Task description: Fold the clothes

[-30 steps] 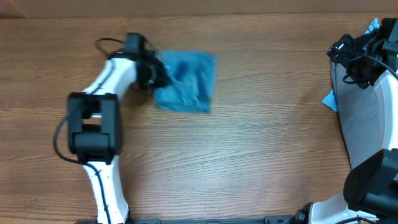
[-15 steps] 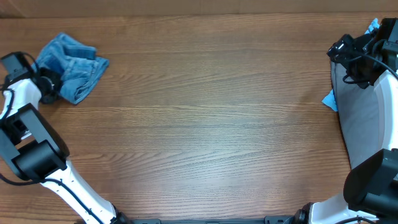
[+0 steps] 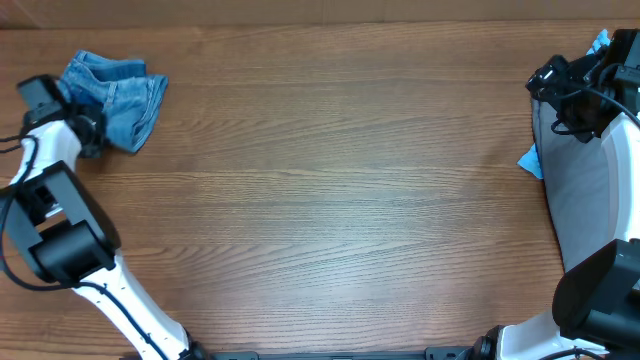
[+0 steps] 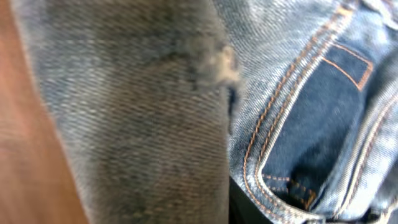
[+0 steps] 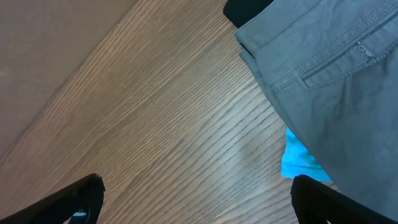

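Left claw [image 3: 92, 135] sits against bunched jeans [image 3: 120, 95]; whether clamped, cannot tell. Tabletop [image 3: 330, 200] edge nearby: jeans may slide off.

The whole bench [image 3: 350, 200] is viewed straight down from high above. The left wrist view is pressed so close to the jeans [image 4: 155, 112] that denim nearly fills it, the same bundle being seen small at the overhead view's top left. From the right wrist the bench is seen at a slant from further off, and the grey shorts [image 5: 336, 68] there are shared with the overhead view's right edge.
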